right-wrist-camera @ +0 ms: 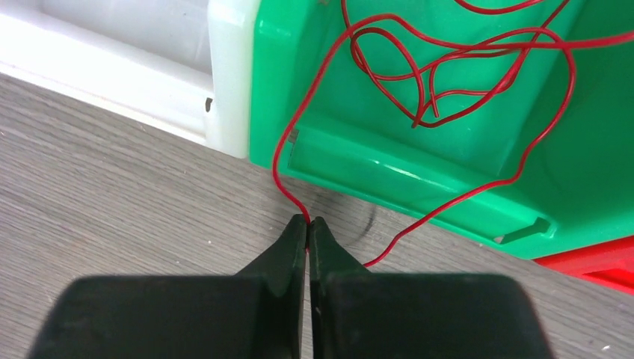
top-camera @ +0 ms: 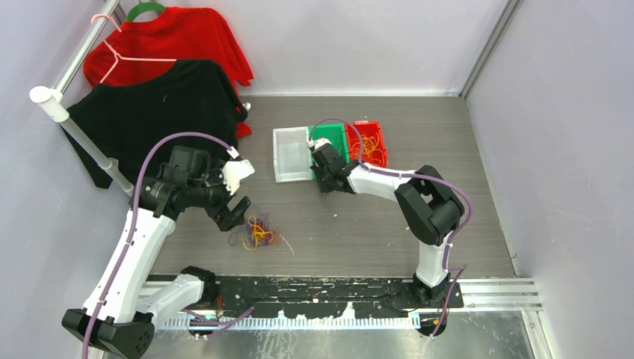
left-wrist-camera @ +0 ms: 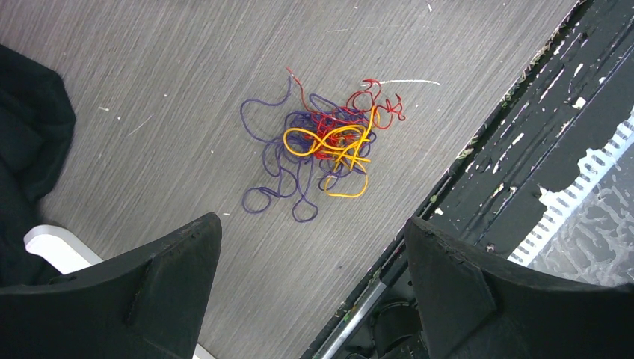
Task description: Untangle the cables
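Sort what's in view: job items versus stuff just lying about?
Job: cable tangle, red cable pinched in right gripper, green bin, red bin, white bin.
Lying about: red shirt, black shirt, clothes rail.

A tangle of cables point(top-camera: 258, 233) is lying on the counter point(top-camera: 359, 232) towards the front, just right of the left gripper point(top-camera: 235, 213), whose jaws are standing apart; three bins are sitting side by side farther back, the left bin point(top-camera: 279, 161), middle bin point(top-camera: 338, 136) and right bin point(top-camera: 368, 125). The right gripper point(top-camera: 323, 178) is sitting before the middle bin's near wall, pinching one cable point(right-wrist-camera: 276, 166) that is trailing over that wall into the bin; further cables point(top-camera: 374, 149) are lying in the right bin; shirts point(top-camera: 149, 112) are hanging on a rack point(top-camera: 75, 127) at the far left.
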Robot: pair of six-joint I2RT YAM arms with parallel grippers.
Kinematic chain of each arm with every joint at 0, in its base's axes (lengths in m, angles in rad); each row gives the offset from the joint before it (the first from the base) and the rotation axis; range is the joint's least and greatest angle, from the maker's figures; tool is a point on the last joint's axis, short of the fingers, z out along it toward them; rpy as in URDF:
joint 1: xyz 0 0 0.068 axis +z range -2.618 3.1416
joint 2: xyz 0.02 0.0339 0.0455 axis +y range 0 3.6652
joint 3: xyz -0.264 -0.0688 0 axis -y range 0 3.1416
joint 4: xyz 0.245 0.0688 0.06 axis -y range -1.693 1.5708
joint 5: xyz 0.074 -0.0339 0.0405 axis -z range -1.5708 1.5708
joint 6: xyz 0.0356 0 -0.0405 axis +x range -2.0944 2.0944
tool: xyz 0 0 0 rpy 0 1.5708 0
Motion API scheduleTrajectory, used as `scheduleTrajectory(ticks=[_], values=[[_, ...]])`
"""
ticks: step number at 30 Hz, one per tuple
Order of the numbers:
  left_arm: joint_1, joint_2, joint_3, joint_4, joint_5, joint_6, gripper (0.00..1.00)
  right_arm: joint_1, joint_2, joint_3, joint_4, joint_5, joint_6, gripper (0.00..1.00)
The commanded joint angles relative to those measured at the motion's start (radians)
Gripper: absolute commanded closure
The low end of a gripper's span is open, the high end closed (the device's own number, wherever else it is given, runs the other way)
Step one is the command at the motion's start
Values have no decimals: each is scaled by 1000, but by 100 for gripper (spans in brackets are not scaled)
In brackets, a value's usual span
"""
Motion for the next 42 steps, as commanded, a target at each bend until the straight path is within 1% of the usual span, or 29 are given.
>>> scheduleTrajectory(ticks=[1,5,11,16,23,31,32,33,34,35,36,37,40,42], values=[[8,-12,25,2,20,17,9,-1,-65,32,21,33,-4,99],[10,-13,24,4,18,20,9,-34,-123,69,4,56,-18,99],[11,-12,20,5,21,13,9,-117,-90,177,-24,35,12,99],[15,-19,12,3,13,22,9,-144,-17,259,-34,4,20,99],[20,-9,7,6,19,26,9,-156,133,392,-70,-21,30,99],[26,2,0,10,25,31,9,-161,242,450,-84,1,41,99],[28,3,1,10,25,32,9,-161,242,452,-86,0,42,98],[28,4,-1,11,26,31,9,-161,235,450,-88,-5,45,95],[29,6,0,12,26,31,9,-161,226,450,-89,-10,46,88],[30,6,0,12,28,31,9,-161,212,450,-89,-12,50,78],[29,8,0,14,27,30,9,-161,197,450,-90,-8,54,71],[31,9,0,14,27,29,9,-161,179,450,-92,-4,55,67],[31,10,2,14,27,25,9,-161,113,446,-104,12,52,62],[31,11,5,15,28,23,9,-161,62,415,-72,25,44,61]])
